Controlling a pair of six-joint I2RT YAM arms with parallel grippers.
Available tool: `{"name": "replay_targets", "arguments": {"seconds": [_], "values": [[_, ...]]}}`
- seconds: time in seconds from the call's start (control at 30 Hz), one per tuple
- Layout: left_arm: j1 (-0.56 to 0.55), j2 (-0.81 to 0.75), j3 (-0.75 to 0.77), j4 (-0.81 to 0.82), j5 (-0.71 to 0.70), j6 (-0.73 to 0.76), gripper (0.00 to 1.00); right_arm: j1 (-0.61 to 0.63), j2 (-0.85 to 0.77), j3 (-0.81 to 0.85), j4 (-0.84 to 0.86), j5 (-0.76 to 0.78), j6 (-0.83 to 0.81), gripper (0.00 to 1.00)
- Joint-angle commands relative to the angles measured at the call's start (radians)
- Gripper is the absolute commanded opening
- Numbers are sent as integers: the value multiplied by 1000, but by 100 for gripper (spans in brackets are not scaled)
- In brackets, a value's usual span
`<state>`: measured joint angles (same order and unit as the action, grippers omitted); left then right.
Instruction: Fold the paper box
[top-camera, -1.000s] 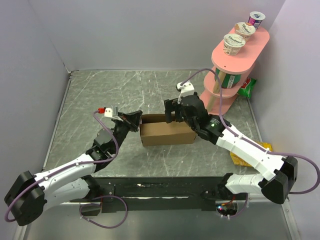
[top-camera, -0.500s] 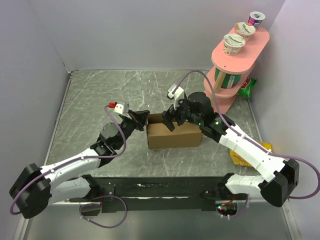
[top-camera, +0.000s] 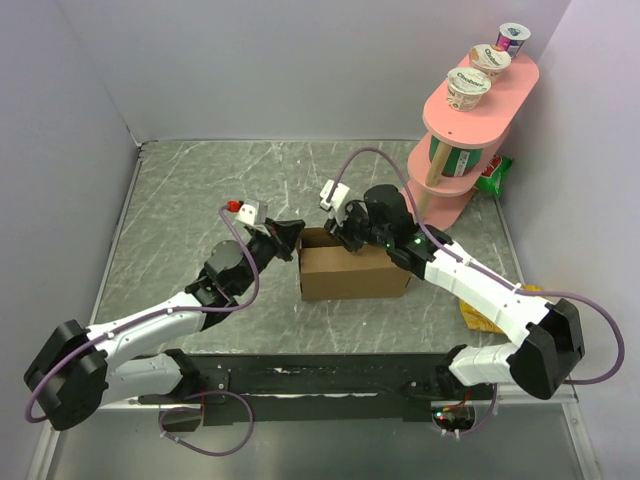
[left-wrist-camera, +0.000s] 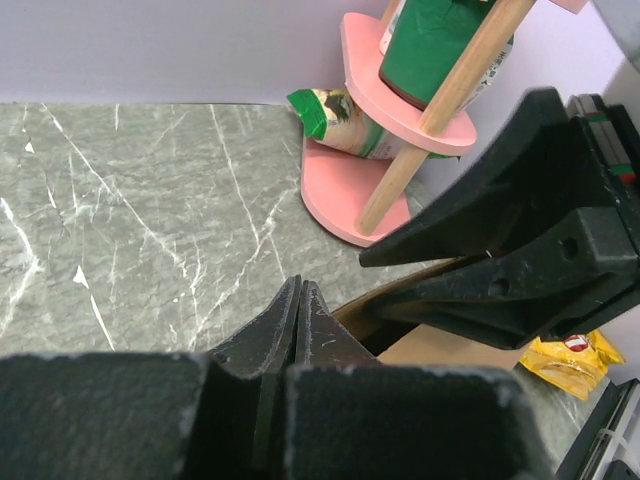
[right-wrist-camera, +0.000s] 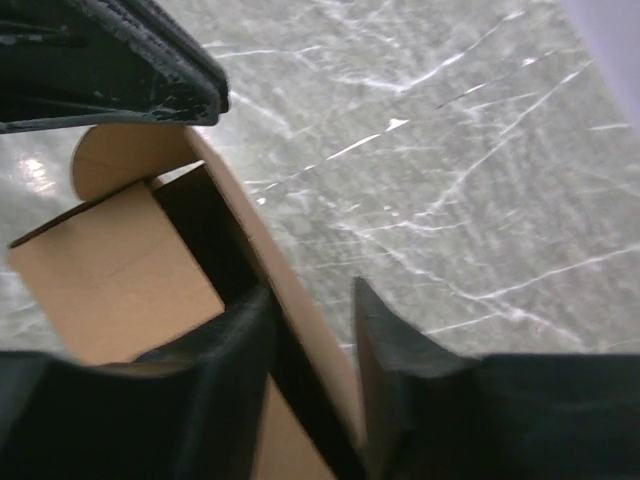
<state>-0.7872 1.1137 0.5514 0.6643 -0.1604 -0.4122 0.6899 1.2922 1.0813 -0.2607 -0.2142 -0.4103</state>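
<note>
1. The left gripper (top-camera: 293, 234) has its jaws pressed together on thin cardboard. Its tips hold the far left corner of the paper box (top-camera: 355, 272).
2. The paper box, plain brown cardboard, is held open-topped by the left gripper above the grey marbled table (top-camera: 200, 190) with its walls upright. The right wrist view shows bare cardboard inside and a rounded tab (right-wrist-camera: 110, 160) at the corner, just below the left gripper's tips.
3. The right gripper (top-camera: 343, 235) reaches over the box's far wall near that same left corner. One finger (right-wrist-camera: 235, 345) is inside the box, the other is outside, and the wall runs between them. The jaws are drawn in close around the cardboard, but it cannot be told whether they actually pinch it.
4. Right of the box and farther back stands a pink stand (top-camera: 445, 200). It carries three yogurt cups (top-camera: 468, 88) on its top tier and a green can (top-camera: 455, 160) on the tier beneath. A green packet (top-camera: 493, 175) rests at its bottom tier.
5. Right of the box and nearer the arm bases, a yellow packet (top-camera: 478, 318) lies on the table, partly hidden under the right arm.
</note>
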Motion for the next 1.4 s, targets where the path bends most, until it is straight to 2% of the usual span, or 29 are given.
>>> {"name": "replay_targets", "arguments": {"seconds": [0.0,0.17,0.27,0.33,0.37,0.53,0.57,0.67,0.8,0.9,1.0,1.23,1.37], "values": [[-15,51,-21,-212,45,-13,1,36,-51,-64,61,28,-44,35],[-15,60,-7,-210,42,-43,1,80,-97,-159,136,130,-50,26],[-15,57,-4,-204,56,-48,1,102,-108,-187,153,168,-48,25],[-15,54,-4,-201,70,-42,5,117,-110,-198,158,188,-53,25],[-15,52,-5,-201,73,-42,17,120,-110,-207,166,205,-55,24],[-15,20,4,-227,71,-39,46,145,-114,-231,186,254,-65,23],[-15,12,7,-235,62,-36,57,148,-117,-235,189,262,-67,22],[-15,-24,25,-282,27,-25,75,152,-120,-241,192,280,-70,20],[-15,-107,18,-362,-16,-8,84,152,-125,-244,190,288,-67,20],[-14,-176,-10,-399,-15,1,83,155,-128,-244,186,292,-68,20],[-12,-209,5,-430,39,6,75,157,-123,-236,181,295,-65,20],[-6,-106,159,-603,88,35,50,158,-110,-224,173,299,-67,20],[-3,-83,182,-575,96,44,48,158,-105,-224,170,300,-65,20]]}}
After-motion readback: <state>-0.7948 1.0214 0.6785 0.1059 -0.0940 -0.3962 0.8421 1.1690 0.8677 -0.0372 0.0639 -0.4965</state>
